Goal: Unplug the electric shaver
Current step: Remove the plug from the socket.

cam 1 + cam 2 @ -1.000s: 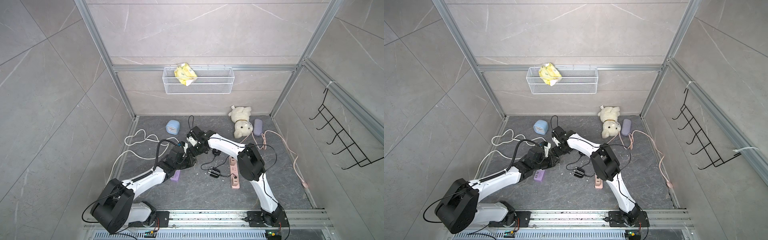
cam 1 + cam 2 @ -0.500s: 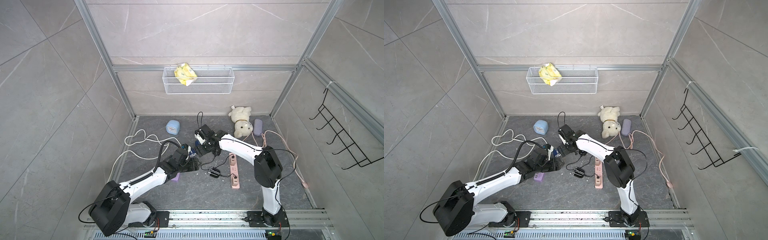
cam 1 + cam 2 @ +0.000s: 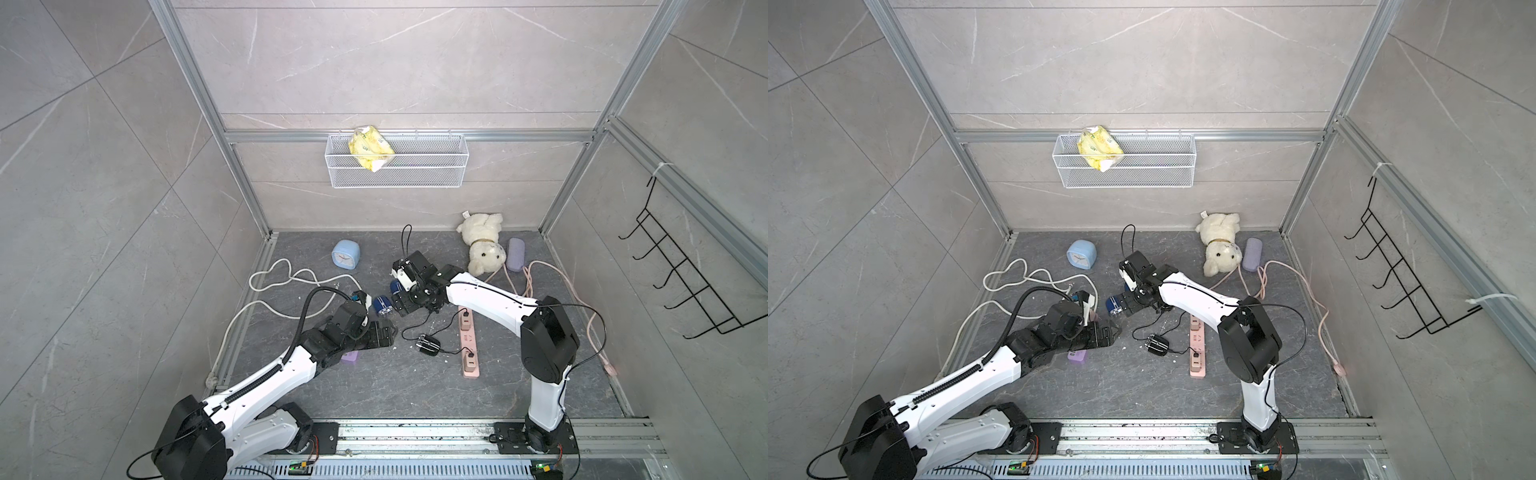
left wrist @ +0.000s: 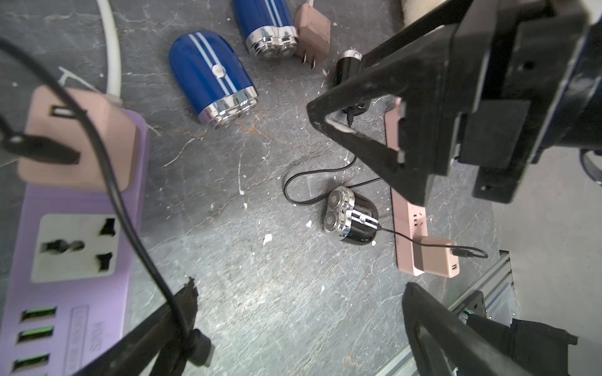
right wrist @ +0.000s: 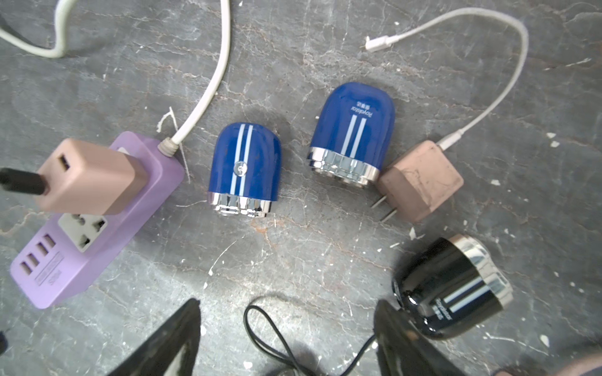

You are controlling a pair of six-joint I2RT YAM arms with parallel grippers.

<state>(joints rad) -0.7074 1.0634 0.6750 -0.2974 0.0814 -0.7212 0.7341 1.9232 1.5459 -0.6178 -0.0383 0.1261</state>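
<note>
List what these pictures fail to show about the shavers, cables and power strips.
- Right wrist view: the cable end of the black shaver is hidden behind a finger of the right gripper.
- Left wrist view: the middle of the pink power strip is covered by that gripper.
- Both top views: the purple power strip lies mostly under the left arm.
- Top views: charging ports of the blue shavers are too small to see.
</note>
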